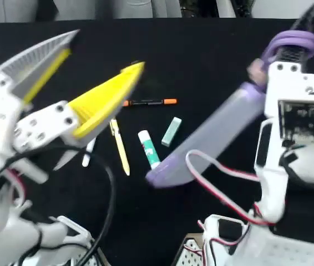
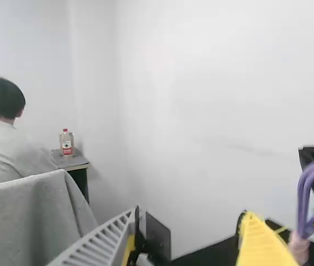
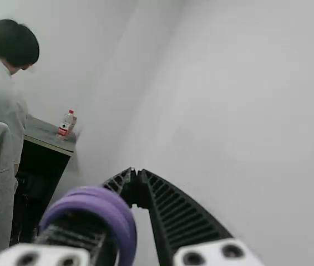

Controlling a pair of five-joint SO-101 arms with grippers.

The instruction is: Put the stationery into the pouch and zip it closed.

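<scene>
Black tabletop (image 1: 201, 61) across the whole working area. Beyond it, plain white walls (image 2: 201, 83). In the far corner of the room, a small dark side table (image 2: 71, 163) bearing a clear bottle (image 2: 66, 143) with a red label.

Lifted at the right of the scene: a translucent lilac pouch (image 1: 212, 136), slanting down from the right gripper (image 3: 137, 176) toward the near middle of the table. Lower end just on the near side of the loose stationery; impossible to tell whether touching the tabletop. Contents not discernible through the cloudy wall. Hooked round one black ribbed finger, the pouch's purple loop (image 3: 90, 205), with both fingers pressed together at the tips beyond it.

Outside the pouch, scattered loose over the middle of the table and apart from one another:
- a black marker (image 1: 148, 102) with orange ends, farthest back;
- a mint-green eraser (image 1: 171, 131), nearer and to the right of the marker;
- a white and green glue stick (image 1: 148, 148), just left of the eraser and nearer again;
- a yellow pen (image 1: 120, 147), further left;
- a white pen (image 1: 89, 151), leftmost, partly hidden beneath the left arm.

Raised over the left of the table, the left gripper (image 1: 107, 51), spread wide, yellow finger and grey ribbed finger well apart, pointing toward the far side.
</scene>
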